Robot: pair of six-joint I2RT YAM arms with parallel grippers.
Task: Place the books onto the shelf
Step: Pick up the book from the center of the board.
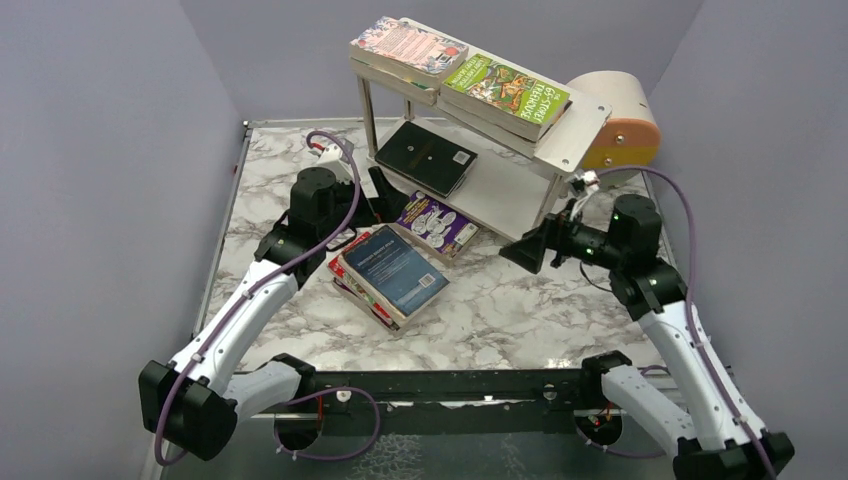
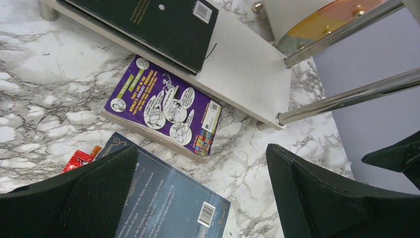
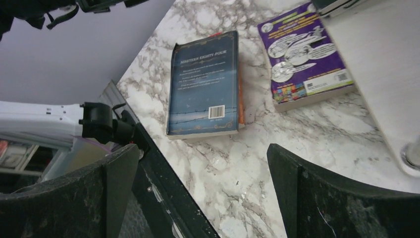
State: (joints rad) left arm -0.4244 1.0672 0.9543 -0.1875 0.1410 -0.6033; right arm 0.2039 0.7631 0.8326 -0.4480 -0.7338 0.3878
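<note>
The shelf [image 1: 572, 130] stands at the back. Its top board holds a pink-patterned book [image 1: 410, 45] and a green book [image 1: 505, 93]; a black book [image 1: 427, 158] lies on the lower board [image 2: 247, 74]. On the table, a purple cartoon book [image 1: 437, 224] rests against the lower board's front edge. A blue book [image 1: 393, 270] tops a small stack with red and orange covers [image 1: 342, 283] beneath. My left gripper [image 1: 390, 205] hangs open above the blue book [image 2: 168, 198] and the purple book [image 2: 163, 106], holding nothing. My right gripper [image 1: 514, 252] is open and empty, right of the purple book [image 3: 304, 54].
A round beige-and-orange box [image 1: 620, 120] sits behind the shelf's right end. Thin metal shelf legs [image 2: 346, 96] cross the left wrist view. The black front rail [image 3: 158, 183] marks the table's near edge. Grey walls enclose the marble table [image 1: 520, 310].
</note>
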